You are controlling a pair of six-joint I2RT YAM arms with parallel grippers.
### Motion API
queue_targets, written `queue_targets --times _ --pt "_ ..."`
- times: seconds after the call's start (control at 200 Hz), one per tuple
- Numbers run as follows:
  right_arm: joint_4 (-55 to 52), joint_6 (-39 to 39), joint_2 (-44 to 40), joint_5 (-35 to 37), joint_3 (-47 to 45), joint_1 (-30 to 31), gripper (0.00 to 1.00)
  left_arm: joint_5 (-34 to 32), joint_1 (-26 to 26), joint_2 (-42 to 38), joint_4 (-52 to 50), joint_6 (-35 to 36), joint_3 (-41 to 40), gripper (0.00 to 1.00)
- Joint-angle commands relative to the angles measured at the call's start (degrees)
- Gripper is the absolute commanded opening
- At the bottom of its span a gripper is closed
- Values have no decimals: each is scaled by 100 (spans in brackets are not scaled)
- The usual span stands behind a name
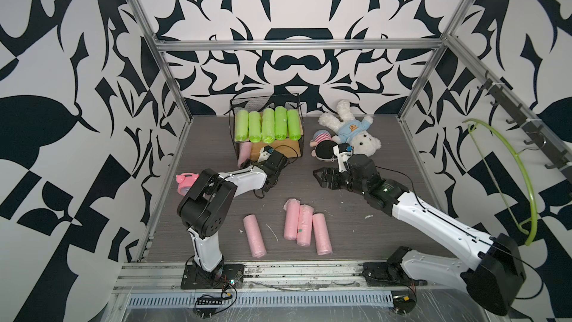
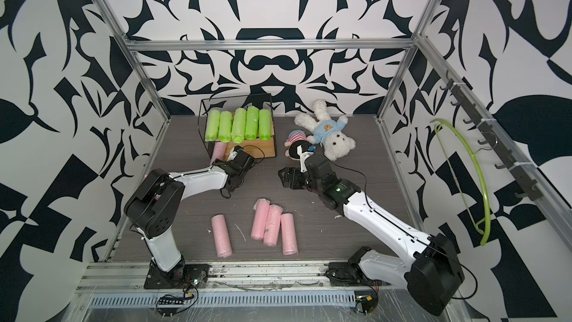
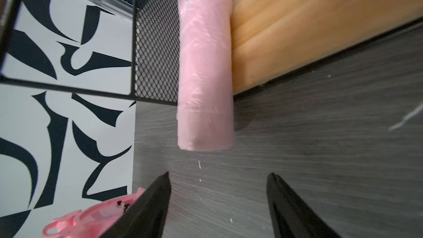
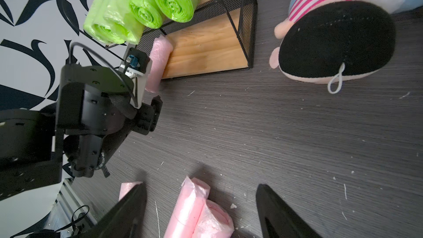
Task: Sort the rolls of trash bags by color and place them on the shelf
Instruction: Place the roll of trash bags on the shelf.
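Note:
The shelf (image 1: 291, 147) (image 2: 263, 149) stands at the back centre. Several lime green rolls (image 1: 268, 125) (image 2: 238, 125) lie side by side on its top board. One pink roll (image 1: 244, 151) (image 3: 204, 65) (image 4: 158, 65) lies at the left end of the lower board, its near end sticking out over the table. My left gripper (image 1: 249, 165) (image 3: 219, 175) is open and empty just in front of that end. My right gripper (image 1: 317, 176) (image 4: 202, 185) hangs open and empty above the table, over the far end of three clustered pink rolls (image 1: 305, 226) (image 4: 194, 209). A lone pink roll (image 1: 254, 236) (image 2: 221, 236) lies to their left.
A white plush bear (image 1: 349, 131) and a black-haired doll (image 1: 325, 148) lie right of the shelf, close behind the right wrist. A pink alarm clock (image 1: 185, 181) (image 3: 91, 216) sits by the left arm's elbow. A green hanger (image 1: 507, 181) hangs on the right wall's hook rail.

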Motion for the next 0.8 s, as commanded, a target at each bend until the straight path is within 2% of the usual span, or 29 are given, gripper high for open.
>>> queue_targets --times 0.0,0.06,0.165,0.34,0.52,0.795 --pt "247 45 -103 -54 -13 -12 81 293 15 -148 -441 -196 -113 70" --pt "247 51 -94 -64 -14 -10 81 338 9 -244 -514 -260 -183 66" --pt "256 41 -74 -47 -31 -6 81 337 29 -357 -424 -175 -350 52" --pt "291 44 50 -98 11 -6 81 300 244 -23 -257 130 -197 33" --pt "282 44 51 -97 10 -6 81 310 443 267 91 473 20 27" --pt "197 26 9 -43 30 -6 81 347 557 840 591 907 512 24"
